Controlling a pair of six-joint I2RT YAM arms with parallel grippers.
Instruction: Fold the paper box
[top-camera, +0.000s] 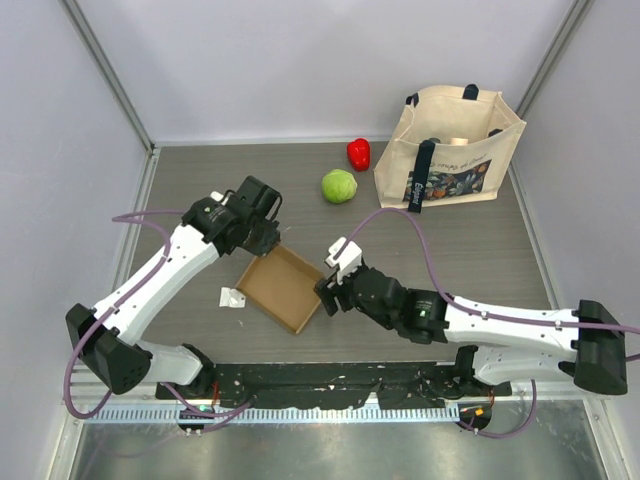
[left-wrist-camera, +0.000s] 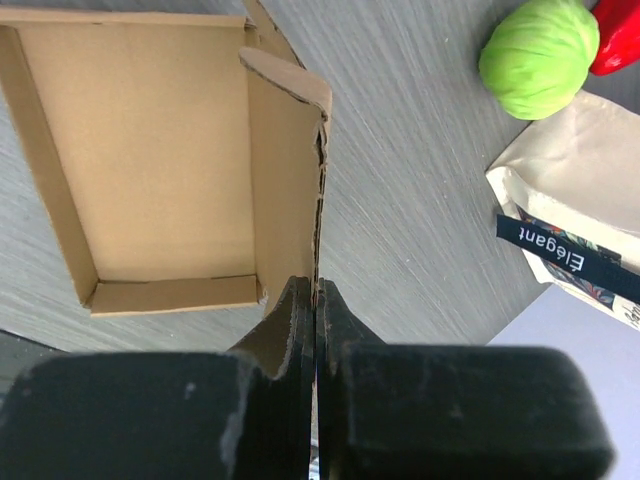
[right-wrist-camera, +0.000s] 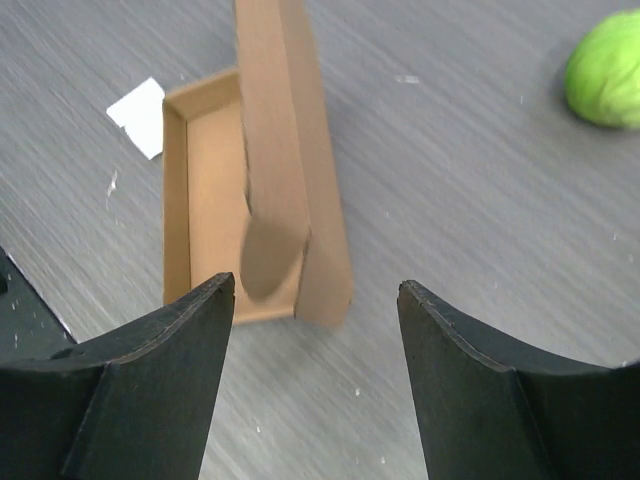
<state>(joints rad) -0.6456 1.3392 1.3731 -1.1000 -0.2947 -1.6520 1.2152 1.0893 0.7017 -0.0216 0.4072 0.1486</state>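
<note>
— Where is the box (top-camera: 283, 288)?

— On the bench (top-camera: 480, 250), in the middle and towards the near edge, between the two arms. It is an open brown tray, turned cornerwise, with its walls up.

— What is the left claw (left-wrist-camera: 316, 295) doing?

— It is closed tight on the box. It has a wall on the far side, close to the far corner. In its wrist view the cardboard edge runs straight into the slit between the fingers, and a rounded tab stands beside that wall.

— And the right claw (right-wrist-camera: 315, 300)?

— Wide open, gripping nothing. It sits at the box's right corner. From its wrist view a side wall stands just ahead, in line with the gap between the fingers. I cannot tell whether a finger touches the cardboard.

— Anything else on the bench?

— A white scrap of paper (top-camera: 233, 298) lies just beside the box's left corner. A green cabbage (top-camera: 339, 186) sits farther back, apart from the box. A red pepper (top-camera: 358, 153) is near it, and a beige bag (top-camera: 450, 150) with dark handles stands upright at the far right.
</note>
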